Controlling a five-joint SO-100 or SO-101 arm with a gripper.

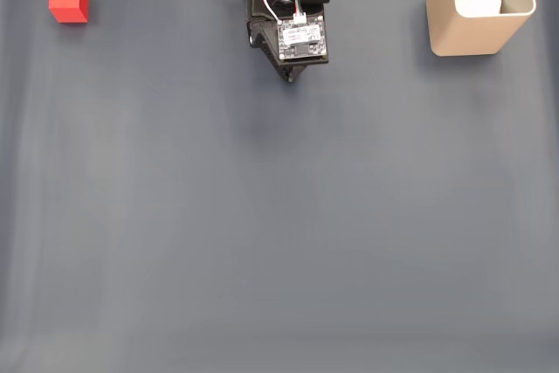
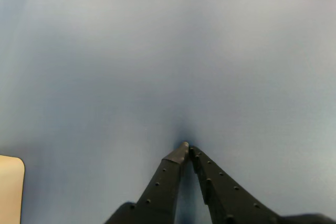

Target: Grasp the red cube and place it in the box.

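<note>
arm [image 1: 293, 6]: at 12 o'clock in the fixed view, on the table's far edge, between the cube and the box
gripper [image 1: 289, 76]: just below the arm, tips meeting over the table [image 1: 279, 233]
red cube [image 1: 68, 1]: at 10 o'clock, on the table, well apart from the arm
box [image 1: 476, 6]: at 2 o'clock, upright on the table; its corner sits at 8 o'clock in the wrist view [image 2: 10, 190]

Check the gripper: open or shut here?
Shut. In the wrist view the gripper has its two black fingers meeting at the tips, nothing between them, above the bare grey mat.
</note>
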